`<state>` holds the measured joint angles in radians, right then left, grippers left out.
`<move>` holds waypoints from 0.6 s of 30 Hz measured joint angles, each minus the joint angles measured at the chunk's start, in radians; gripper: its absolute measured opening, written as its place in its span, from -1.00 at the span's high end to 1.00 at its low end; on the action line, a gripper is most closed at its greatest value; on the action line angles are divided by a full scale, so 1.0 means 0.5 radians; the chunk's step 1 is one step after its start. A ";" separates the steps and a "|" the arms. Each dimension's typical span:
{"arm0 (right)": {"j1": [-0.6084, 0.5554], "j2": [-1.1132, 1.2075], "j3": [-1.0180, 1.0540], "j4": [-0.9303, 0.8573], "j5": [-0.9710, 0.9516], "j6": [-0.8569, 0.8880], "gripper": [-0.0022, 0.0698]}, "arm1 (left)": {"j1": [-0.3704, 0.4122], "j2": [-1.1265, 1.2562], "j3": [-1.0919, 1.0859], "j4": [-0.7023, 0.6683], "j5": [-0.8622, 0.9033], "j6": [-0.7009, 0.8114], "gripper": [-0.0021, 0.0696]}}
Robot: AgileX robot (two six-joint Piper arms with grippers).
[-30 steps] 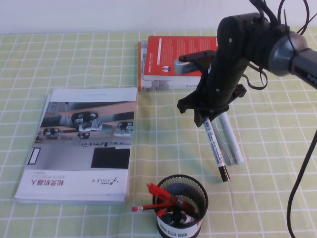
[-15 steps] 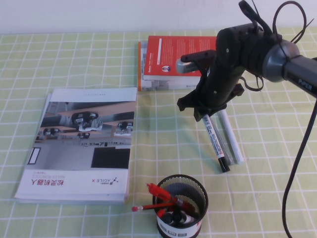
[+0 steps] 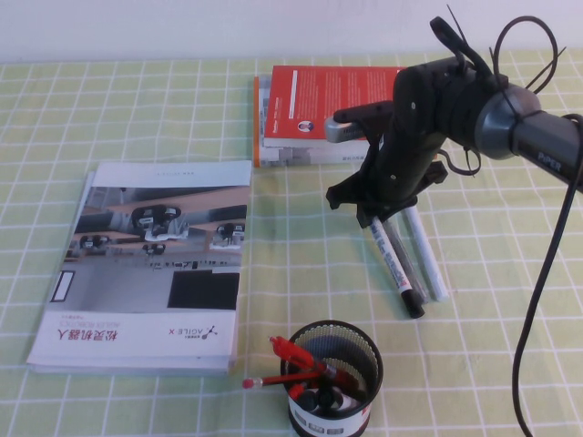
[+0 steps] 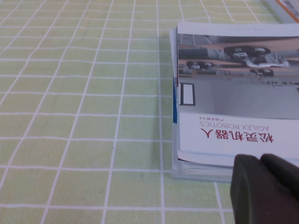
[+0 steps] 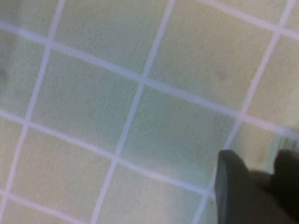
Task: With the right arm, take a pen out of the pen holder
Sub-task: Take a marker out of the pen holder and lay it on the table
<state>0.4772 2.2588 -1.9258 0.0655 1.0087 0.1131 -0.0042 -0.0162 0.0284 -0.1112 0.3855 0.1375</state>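
A black mesh pen holder (image 3: 332, 378) stands at the front edge of the table with red pens (image 3: 296, 350) and dark pens inside. My right gripper (image 3: 381, 217) hangs low behind it, shut on the top end of a grey marker pen (image 3: 395, 266). The marker's black-capped tip rests on the cloth. A white pen (image 3: 426, 259) lies right beside it on the table. In the right wrist view the right gripper (image 5: 259, 186) shows as dark fingers close over the green checked cloth. My left gripper (image 4: 262, 186) is shut, parked above the near edge of a magazine (image 4: 238, 93).
A large magazine (image 3: 150, 264) lies flat at the left. A stack of books with a red cover (image 3: 323, 109) sits at the back, just behind the right arm. A black cable hangs down at the far right.
The right gripper has come down and slightly back with the marker. The marker went from hanging tilted to resting with its tip on the cloth beside the white pen.
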 joint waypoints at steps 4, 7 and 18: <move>0.000 0.000 0.000 -0.026 -0.026 0.031 0.39 | 0.000 0.000 0.000 0.000 0.000 0.000 0.96; 0.000 0.000 0.000 -0.038 -0.035 0.035 0.23 | 0.000 0.000 0.000 0.000 0.000 0.000 0.96; 0.047 -0.297 0.067 -0.210 0.141 0.042 0.36 | 0.000 0.000 0.000 0.000 0.000 0.000 0.96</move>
<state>0.5005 2.1104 -1.8924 -0.0394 1.0792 0.1342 -0.0042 -0.0162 0.0284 -0.1112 0.3855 0.1375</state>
